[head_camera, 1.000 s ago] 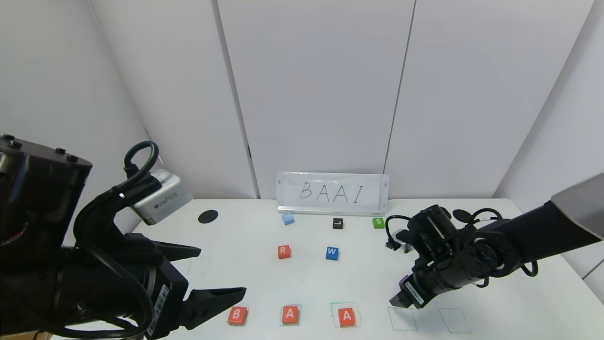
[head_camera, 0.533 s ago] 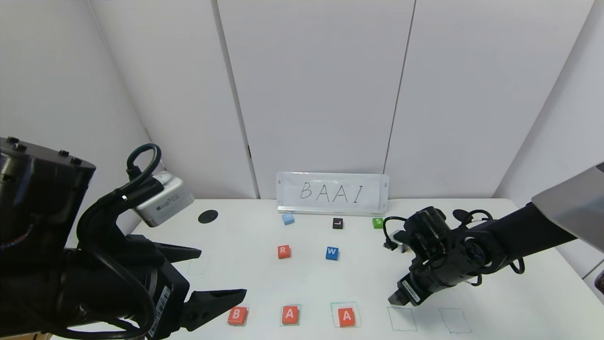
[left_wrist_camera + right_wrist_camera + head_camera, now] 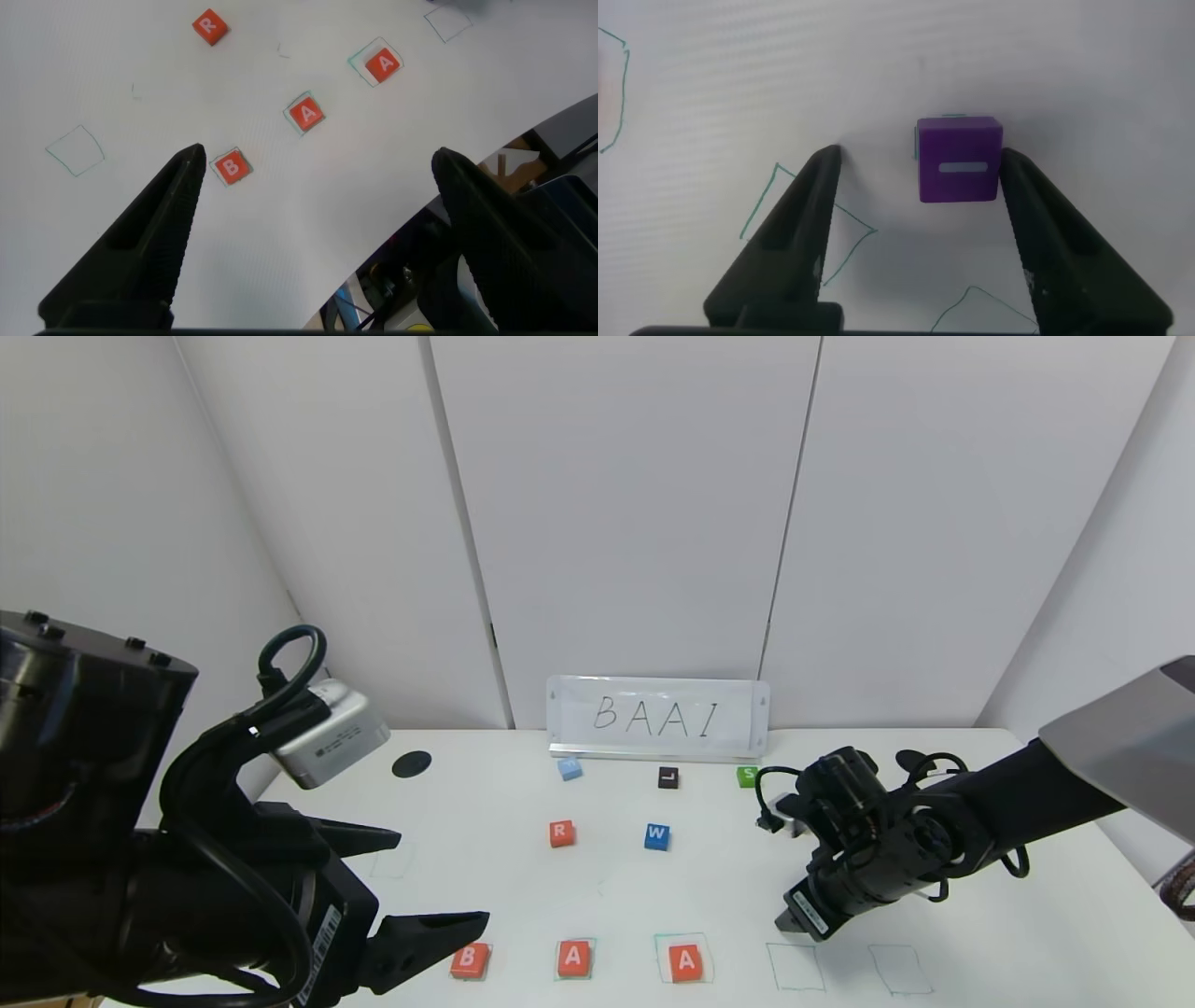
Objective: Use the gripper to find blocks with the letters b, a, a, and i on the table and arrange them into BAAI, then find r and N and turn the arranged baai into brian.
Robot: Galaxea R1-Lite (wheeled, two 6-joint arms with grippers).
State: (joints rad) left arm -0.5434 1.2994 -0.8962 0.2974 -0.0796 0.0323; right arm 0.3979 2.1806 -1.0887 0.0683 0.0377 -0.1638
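Head view: the left gripper [image 3: 420, 887] hovers by the counter's [image 3: 523, 887] near-left corner, fingers spread wide and empty, beside B [image 3: 470, 959], A [image 3: 574, 958], A [image 3: 686, 962] along the near edge. Near the right end, the right gripper's [image 3: 920, 177] fingers are open around purple I [image 3: 960, 160], touching one finger and probably bound for the vacant square. R [image 3: 561, 833] waits mid-counter.

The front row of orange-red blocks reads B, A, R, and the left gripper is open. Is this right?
Not quite. In the head view the front row is B block, A block, second A block; the R block lies farther back. The left gripper is open.
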